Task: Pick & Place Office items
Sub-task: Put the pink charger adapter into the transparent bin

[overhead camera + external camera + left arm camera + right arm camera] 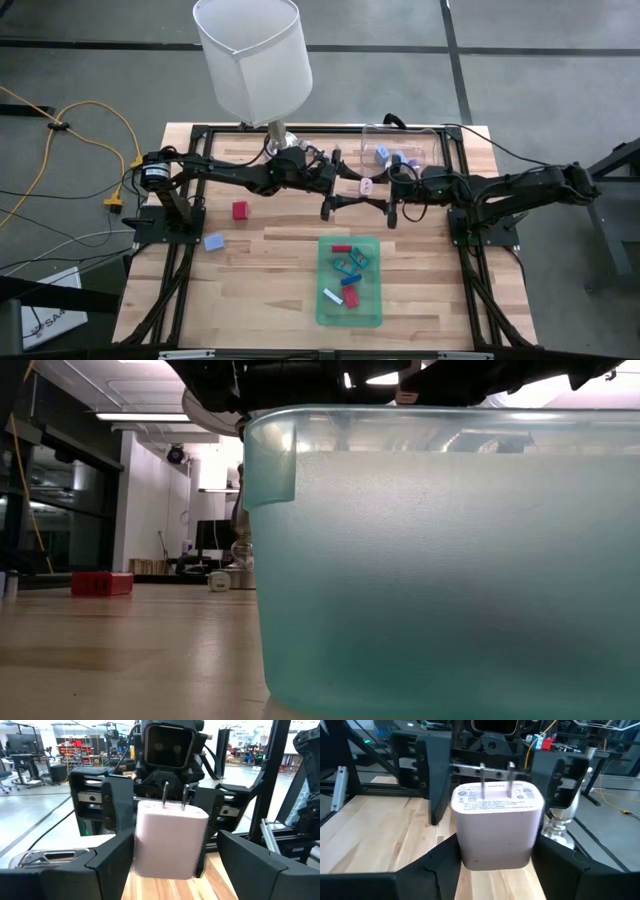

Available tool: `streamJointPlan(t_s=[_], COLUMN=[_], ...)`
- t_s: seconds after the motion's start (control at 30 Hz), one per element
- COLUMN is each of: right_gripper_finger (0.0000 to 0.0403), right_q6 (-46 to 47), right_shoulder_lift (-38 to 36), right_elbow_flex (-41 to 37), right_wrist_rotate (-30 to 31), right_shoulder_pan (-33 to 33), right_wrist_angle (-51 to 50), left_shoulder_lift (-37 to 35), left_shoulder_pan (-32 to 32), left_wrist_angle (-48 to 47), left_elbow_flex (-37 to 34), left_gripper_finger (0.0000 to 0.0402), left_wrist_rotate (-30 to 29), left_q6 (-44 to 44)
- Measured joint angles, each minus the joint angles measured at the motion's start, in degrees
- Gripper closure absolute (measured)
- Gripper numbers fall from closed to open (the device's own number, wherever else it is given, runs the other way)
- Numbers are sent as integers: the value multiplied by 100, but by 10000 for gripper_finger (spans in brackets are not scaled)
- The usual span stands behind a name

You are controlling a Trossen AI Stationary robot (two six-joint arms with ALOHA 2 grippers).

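Reading the label first: the top face of the pale pink plug-in charger (497, 825) carries grey print, and I can make out only the word "ADAPTER"; the rest is too fine for me.

Far left on the table (270, 270), a red block (240, 210) and a light blue piece (214, 241) lie loose, well apart from the arms. The left arm reaches in from the left, stretched high above the back half of the table past the lamp (252, 60). The left gripper (345, 187) has its fingers spread wide on either side of the charger, with a gap showing on one side.

The charger hangs at mid-table between the two grippers, which meet nose to nose, its two metal prongs sticking out of the labelled face. It is a rounded block, smooth and plain on its sides.

The right gripper (388, 188) comes in from the right, arm likewise extended, and as far as I can tell its fingers press both sides of the charger.

Nearer the front, the green tray (322, 300) holds red, teal, blue and white pieces. The clear container (425, 135) at the back holds a few blue ones.
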Motion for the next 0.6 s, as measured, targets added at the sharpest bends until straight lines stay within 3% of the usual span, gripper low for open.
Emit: streamJointPlan(t_s=[0.27,0.6], right_gripper_finger=[219,216], right_q6=[-30,-33], right_shoulder_lift=[-147,-410], right_elbow_flex=[4,4], right_wrist_rotate=[209,487], right_shoulder_pan=[229,277], right_wrist_angle=[-89,-473], left_shoulder_lift=[-2,-2], left_shoulder_pan=[-2,4], left_wrist_angle=[22,-60], left_elbow_flex=[2,2], left_gripper_finger=[124,124], left_wrist_rotate=[12,-24], left_q6=[-29,-50])
